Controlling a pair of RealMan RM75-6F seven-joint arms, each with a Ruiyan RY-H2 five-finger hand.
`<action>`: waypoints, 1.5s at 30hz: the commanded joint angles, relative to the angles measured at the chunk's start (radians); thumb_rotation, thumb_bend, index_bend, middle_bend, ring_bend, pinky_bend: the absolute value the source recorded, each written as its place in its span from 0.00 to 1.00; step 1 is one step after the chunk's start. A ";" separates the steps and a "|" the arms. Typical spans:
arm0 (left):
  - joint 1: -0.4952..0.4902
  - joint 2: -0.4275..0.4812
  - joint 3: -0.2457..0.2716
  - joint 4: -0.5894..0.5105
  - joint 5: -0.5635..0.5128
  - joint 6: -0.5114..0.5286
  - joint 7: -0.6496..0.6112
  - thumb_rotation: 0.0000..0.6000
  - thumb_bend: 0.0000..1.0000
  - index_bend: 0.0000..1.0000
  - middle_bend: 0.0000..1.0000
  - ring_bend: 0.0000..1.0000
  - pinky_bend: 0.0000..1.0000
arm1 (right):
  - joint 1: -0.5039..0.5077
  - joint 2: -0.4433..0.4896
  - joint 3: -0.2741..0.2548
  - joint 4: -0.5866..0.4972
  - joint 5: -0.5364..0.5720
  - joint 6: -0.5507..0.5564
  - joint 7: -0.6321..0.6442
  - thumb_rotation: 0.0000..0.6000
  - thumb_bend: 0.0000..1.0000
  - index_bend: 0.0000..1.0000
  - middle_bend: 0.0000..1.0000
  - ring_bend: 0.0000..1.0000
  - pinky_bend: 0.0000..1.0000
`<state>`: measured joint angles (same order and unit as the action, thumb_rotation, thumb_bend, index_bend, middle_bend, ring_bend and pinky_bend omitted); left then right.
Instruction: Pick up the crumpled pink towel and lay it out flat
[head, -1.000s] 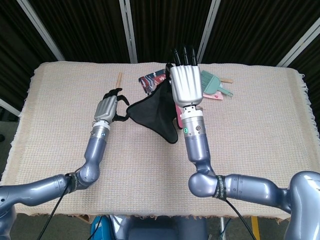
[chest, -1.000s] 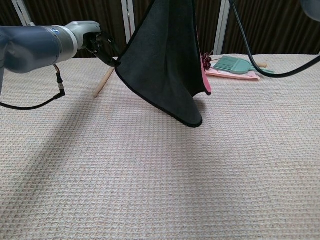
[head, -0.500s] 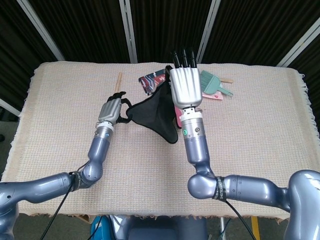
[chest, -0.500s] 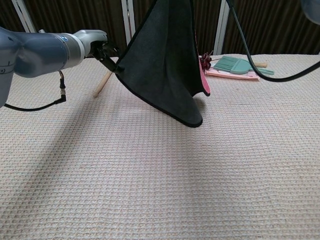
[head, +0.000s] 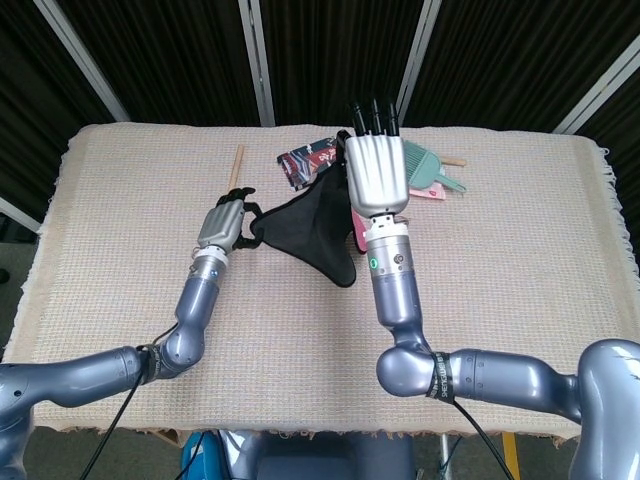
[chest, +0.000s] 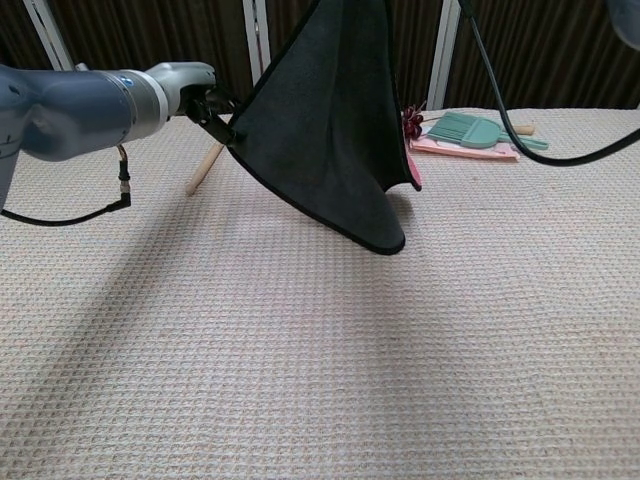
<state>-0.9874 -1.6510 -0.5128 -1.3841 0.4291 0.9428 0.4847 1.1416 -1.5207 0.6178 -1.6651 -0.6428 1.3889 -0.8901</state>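
Right hand (head: 376, 176) held the towel (chest: 330, 130) up off the table (chest: 300, 350) by its top, left hand (head: 222, 223) pinched its side corner, dark side facing the chest view.

Even, fairly bright light from overhead falls on the woven table cover (chest: 300, 350), casting soft shadows, while the backdrop stays dark and both views are sharp.

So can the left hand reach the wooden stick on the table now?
Probably not: the left hand lies near the wooden stick, but its fingers pinch the towel.
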 joint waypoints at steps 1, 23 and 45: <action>0.004 0.028 -0.009 -0.029 0.028 0.013 -0.015 1.00 0.53 0.58 0.09 0.00 0.00 | -0.012 0.011 -0.005 0.000 0.002 0.004 0.011 1.00 0.56 0.62 0.17 0.02 0.00; -0.252 -0.021 -0.143 0.156 0.129 0.118 0.000 1.00 0.53 0.59 0.11 0.00 0.00 | -0.042 0.015 -0.016 0.239 0.021 -0.092 0.171 1.00 0.56 0.62 0.18 0.02 0.00; -0.187 -0.133 0.009 0.144 0.307 0.239 -0.124 1.00 0.52 0.59 0.10 0.00 0.00 | -0.202 0.086 -0.152 0.078 -0.075 -0.059 0.260 1.00 0.56 0.62 0.18 0.02 0.00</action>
<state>-1.2486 -1.8035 -0.5579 -1.1353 0.7362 1.1356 0.3415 0.9873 -1.4614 0.5083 -1.5077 -0.7080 1.3014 -0.6186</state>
